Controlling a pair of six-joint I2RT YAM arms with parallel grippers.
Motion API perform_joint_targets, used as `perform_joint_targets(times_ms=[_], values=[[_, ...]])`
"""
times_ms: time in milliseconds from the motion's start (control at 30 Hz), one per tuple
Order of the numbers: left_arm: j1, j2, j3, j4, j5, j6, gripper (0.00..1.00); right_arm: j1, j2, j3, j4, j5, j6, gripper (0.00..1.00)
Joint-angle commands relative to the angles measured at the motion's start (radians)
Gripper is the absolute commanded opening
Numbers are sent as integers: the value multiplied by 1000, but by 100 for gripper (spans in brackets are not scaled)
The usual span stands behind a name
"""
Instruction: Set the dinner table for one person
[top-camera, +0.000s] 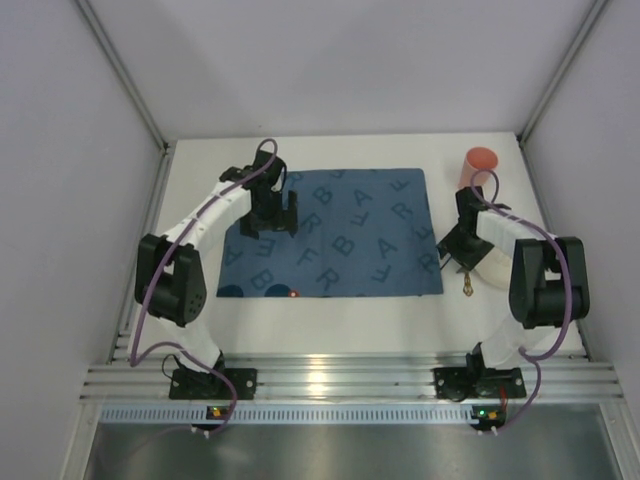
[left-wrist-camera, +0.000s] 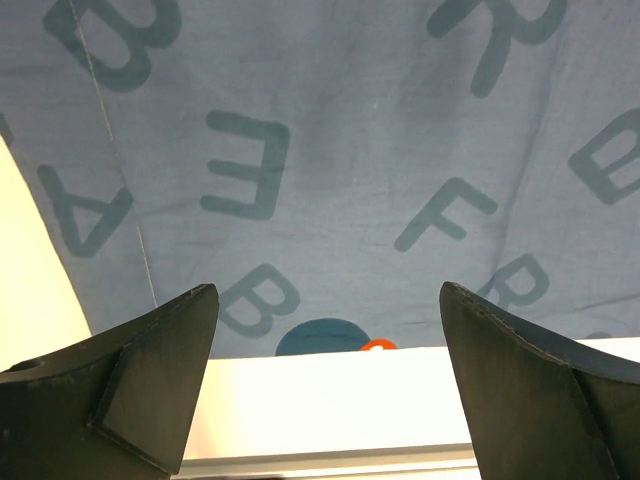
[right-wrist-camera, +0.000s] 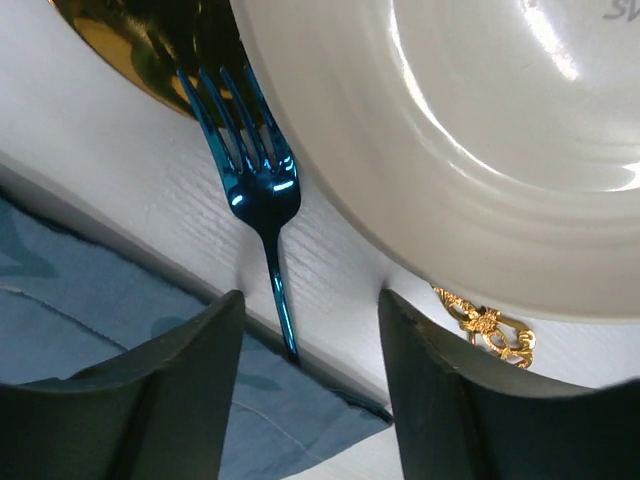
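Mat down on desk; plate, fork, cup unplaced. Left claw wide, empty; right claw half-open astride fork.

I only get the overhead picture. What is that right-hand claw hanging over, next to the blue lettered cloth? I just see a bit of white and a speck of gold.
Observer: Its own camera shows a blue fork lying on the table beside a white plate.
Operator: And the gold speck?
Observer: That is the ornate end of a gold handle, showing at the plate's rim.
Operator: Is the claw holding the fork?
Observer: No. The right gripper has its fingers apart, with the fork's thin handle lying loose between them.
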Motion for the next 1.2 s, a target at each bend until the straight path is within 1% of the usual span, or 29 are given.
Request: perform_joint_targets(times_ms=[0, 33, 67, 133, 167, 267, 300, 333, 533, 700, 833, 933, 1000, 1067, 1167], values=[[3, -62, -11, -22, -16, 19, 98, -9, 67, 15, 59, 53, 23, 54], [1, -65, -11, -25, -18, 21, 97, -9, 73, 17, 61, 58, 20, 48], [1, -66, -13, -25, -19, 19, 97, -8, 86, 24, 59, 65, 11, 32], [1, -71, -17, -23, -19, 16, 97, -3, 104, 40, 38, 91, -2, 20], [1, -72, -20, -25, -16, 13, 97, -1, 130, 57, 29, 101, -20, 19], [1, -77, -22, -25, -10, 13, 97, 2, 174, 75, 12, 114, -57, 11], [3, -82, -25, -26, -12, 13, 97, 2, 182, 78, 12, 115, -66, 8], [1, -83, -26, -27, -15, 15, 97, 2, 187, 78, 13, 115, -72, 0], [1, -96, -51, -27, -16, 16, 98, 2, 155, 89, -2, 141, -138, 0], [1, -89, -65, -2, 25, -11, 97, 2, 21, 135, -56, 208, -229, 0], [-2, -82, -57, 16, 42, -45, 97, 2, -81, 210, -122, 249, -313, 0], [-14, -82, -43, 29, 42, -64, 97, 0, -115, 270, -155, 230, -339, 0], [-19, -88, -37, 36, 42, -73, 97, 9, -123, 301, -172, 176, -364, 0], [-23, -95, -33, 41, 44, -85, 97, 26, -118, 353, -177, 144, -394, 0], [-29, -102, -31, 35, 38, -99, 97, 71, -83, 448, -241, 147, -431, 0]])
